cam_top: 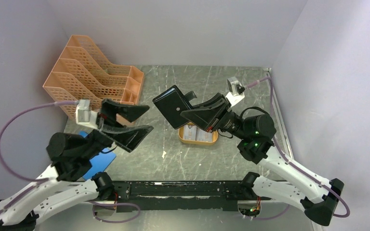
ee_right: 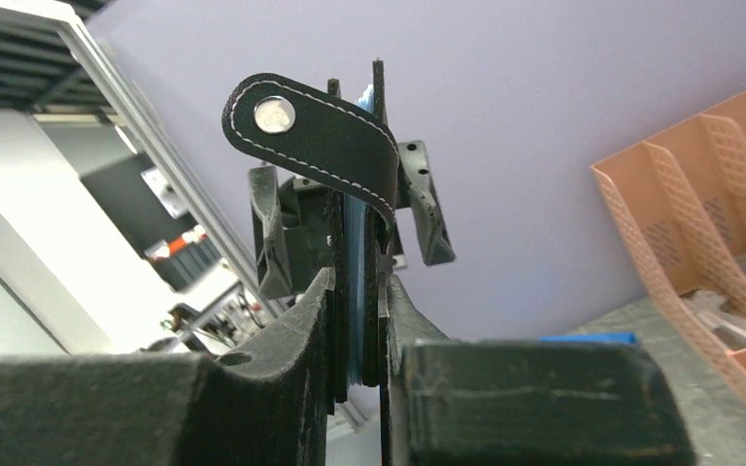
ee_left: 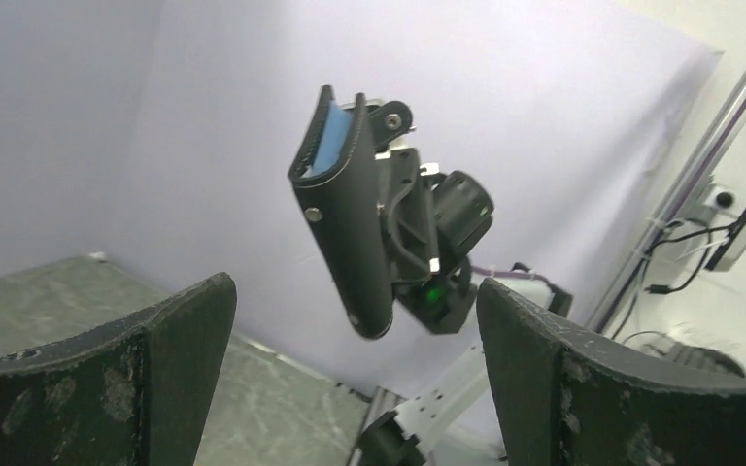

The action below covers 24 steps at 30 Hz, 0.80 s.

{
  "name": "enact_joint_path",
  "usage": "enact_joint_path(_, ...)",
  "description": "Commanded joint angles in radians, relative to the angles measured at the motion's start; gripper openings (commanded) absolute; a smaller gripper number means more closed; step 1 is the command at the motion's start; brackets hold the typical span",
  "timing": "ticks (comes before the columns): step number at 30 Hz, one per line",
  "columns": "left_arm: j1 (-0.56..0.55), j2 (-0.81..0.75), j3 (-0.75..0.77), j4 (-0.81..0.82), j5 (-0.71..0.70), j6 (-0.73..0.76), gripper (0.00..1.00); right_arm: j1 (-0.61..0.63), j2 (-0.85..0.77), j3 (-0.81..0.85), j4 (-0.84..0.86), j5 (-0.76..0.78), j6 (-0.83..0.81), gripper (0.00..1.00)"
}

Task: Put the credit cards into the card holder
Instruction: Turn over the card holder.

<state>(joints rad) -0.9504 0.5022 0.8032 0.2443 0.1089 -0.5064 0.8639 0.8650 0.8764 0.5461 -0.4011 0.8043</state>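
Black card holder (cam_top: pixel 173 107), tilted upright, is pinched in our right claw (cam_top: pixel 189 112); our left claw (cam_top: pixel 149 119), spread, faces it.

Card holder (cam_top: pixel 172 107) black; latticed file rack (cam_top: pixel 91 72) orange.

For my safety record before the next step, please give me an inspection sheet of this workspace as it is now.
Surface: grey marbled table, scuffed.
Job's things: black card holder held in the air, folded, tab unsnapped; cards lie in the orange tray.
Clutter: orange file rack at back left; blue sheet under the left arm.
Claws: left claw open and empty; right claw shut on the card holder.
Cables: purple cables loop off both wrists; no snag seen.
Surroundings: plain pale walls on three sides.
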Motion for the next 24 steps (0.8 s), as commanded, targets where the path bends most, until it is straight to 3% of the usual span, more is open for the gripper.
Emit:
enact_joint_path(1,-0.002,0.14,0.028,0.271,0.084,-0.179,0.97,0.0,0.018,-0.041,0.276,0.092,0.201,0.0)
enact_joint_path(6,-0.002,0.285,0.09,0.343,0.112,-0.219,0.96,0.0,0.027,-0.066,0.329,0.128,0.275,0.0)
enact_joint_path(13,-0.002,0.347,0.077,0.451,0.123,-0.263,0.74,0.0,0.011,-0.098,0.338,0.159,0.32,0.0)
enact_joint_path(19,-0.003,0.37,0.111,0.454,0.141,-0.258,0.69,0.001,0.021,-0.097,0.33,0.153,0.335,0.0)
enact_joint_path(22,-0.001,0.386,0.13,0.442,0.162,-0.25,0.58,0.0,0.028,-0.098,0.334,0.151,0.343,0.0)
enact_joint_path(24,-0.001,0.393,0.138,0.438,0.17,-0.249,0.46,0.0,0.033,-0.099,0.341,0.147,0.35,0.0)
